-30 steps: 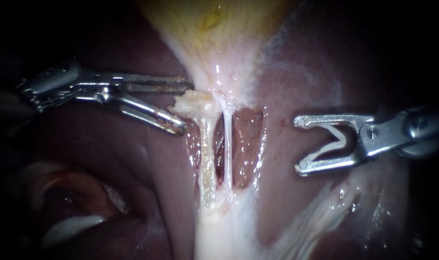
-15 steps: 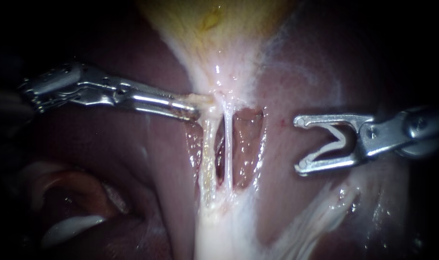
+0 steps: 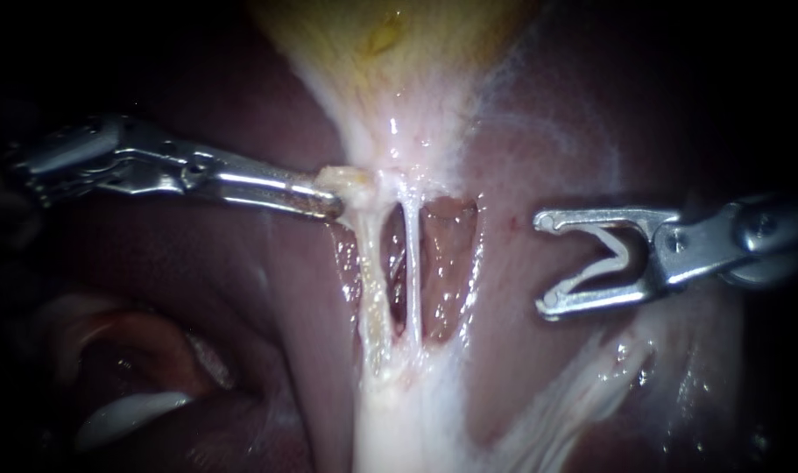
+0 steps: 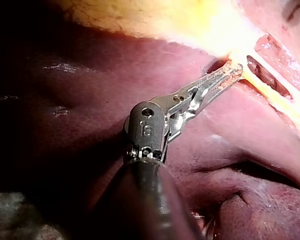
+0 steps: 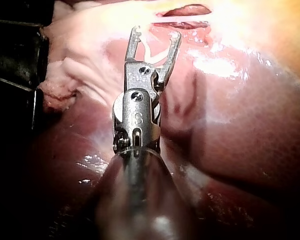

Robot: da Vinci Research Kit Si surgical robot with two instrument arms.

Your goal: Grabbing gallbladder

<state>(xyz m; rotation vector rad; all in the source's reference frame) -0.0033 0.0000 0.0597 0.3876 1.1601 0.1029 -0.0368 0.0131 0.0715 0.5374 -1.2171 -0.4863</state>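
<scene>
The yellowish gallbladder [image 3: 390, 61] narrows downward into a pale neck. My left instrument [image 3: 333, 200] comes in from the left, its jaws shut on a pale flap of tissue [image 3: 350, 180] at that neck. Two thin pale tubes [image 3: 413, 271] run down from the neck over a dark red window. The left one [image 3: 370, 263] is drawn tight toward the jaws. In the left wrist view the jaws [image 4: 231, 75] lie together on the same pale tissue. My right instrument [image 3: 543, 263] hangs to the right of the tubes, jaws open and holding a pale V-shaped clip; the right wrist view [image 5: 155, 36] shows the same.
Dark red liver [image 3: 241, 289] lies on both sides of the tubes. White glistening tissue [image 3: 399, 420] spreads below them and off to the lower right. A pale fold [image 3: 127, 412] lies at the lower left.
My left instrument's jaws have shut on the pale flap at the gallbladder's neck and pulled it slightly left, which tightens the left tube. The right instrument has not moved.
</scene>
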